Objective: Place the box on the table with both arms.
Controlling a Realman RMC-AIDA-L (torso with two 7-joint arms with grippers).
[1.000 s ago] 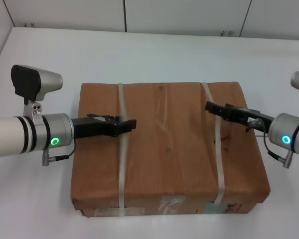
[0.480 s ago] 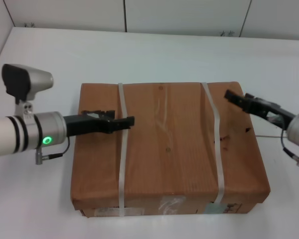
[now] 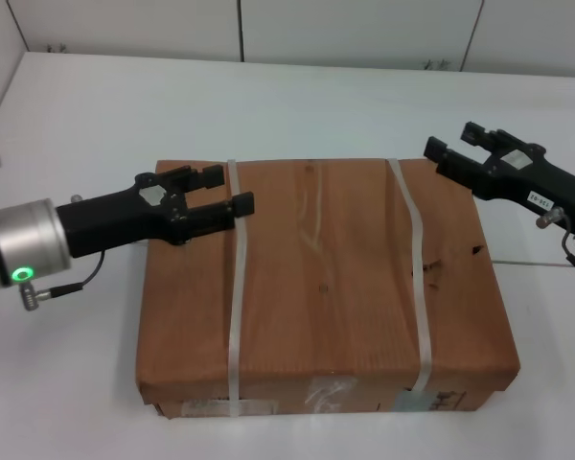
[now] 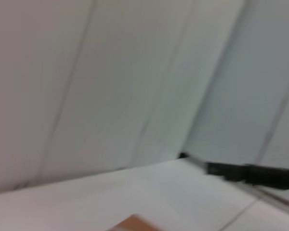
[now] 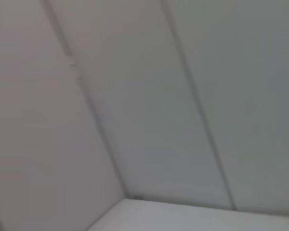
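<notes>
The box point(image 3: 326, 287), wrapped in brown paper with two whitish straps, lies flat on the white table point(image 3: 297, 105); its taped, labelled side faces me. My left gripper point(image 3: 225, 190) is open and empty, raised over the box's far left part beside the left strap point(image 3: 236, 287). My right gripper point(image 3: 453, 141) is open and empty, raised by the box's far right corner, clear of the right strap point(image 3: 414, 259). The left wrist view shows a corner of the box point(image 4: 135, 224) and the right gripper point(image 4: 245, 174) farther off.
White wall panels point(image 3: 355, 29) stand behind the table's far edge. A thin cable point(image 3: 532, 261) hangs from my right arm to the right of the box. The right wrist view shows only wall panels point(image 5: 144, 96) and a strip of table point(image 5: 192, 216).
Both arms have drawn outward and risen from the box top. The left gripper turned so its open fingers show. The right gripper moved to the far right corner. The box has not moved.
</notes>
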